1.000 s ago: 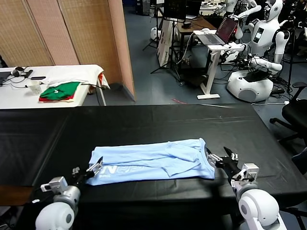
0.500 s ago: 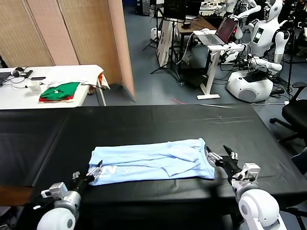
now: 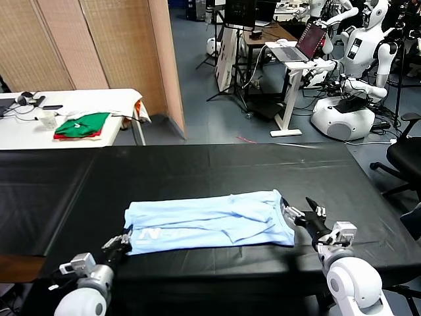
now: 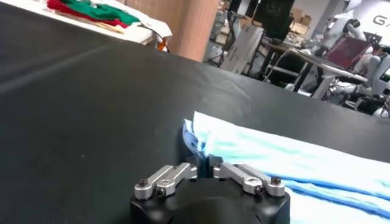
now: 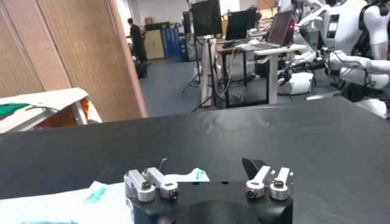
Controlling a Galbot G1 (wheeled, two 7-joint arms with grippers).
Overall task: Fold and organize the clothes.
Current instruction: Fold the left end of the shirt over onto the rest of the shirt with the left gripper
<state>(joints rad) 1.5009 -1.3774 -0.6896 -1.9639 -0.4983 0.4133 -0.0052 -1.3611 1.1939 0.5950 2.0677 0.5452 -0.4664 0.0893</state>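
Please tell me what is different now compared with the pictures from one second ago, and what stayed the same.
The left gripper drew back a little toward the robot and closed on the middle of the T-shirt's left edge, which it now pinches; a second ago its fingers were wide open there. The right gripper remains open at the shirt's right edge. The shirt lies in the same place on the black table.

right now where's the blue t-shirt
In the head view the T-shirt lies flat near the black table's front edge, between the left gripper, pinching the middle of its left edge, and the right gripper.
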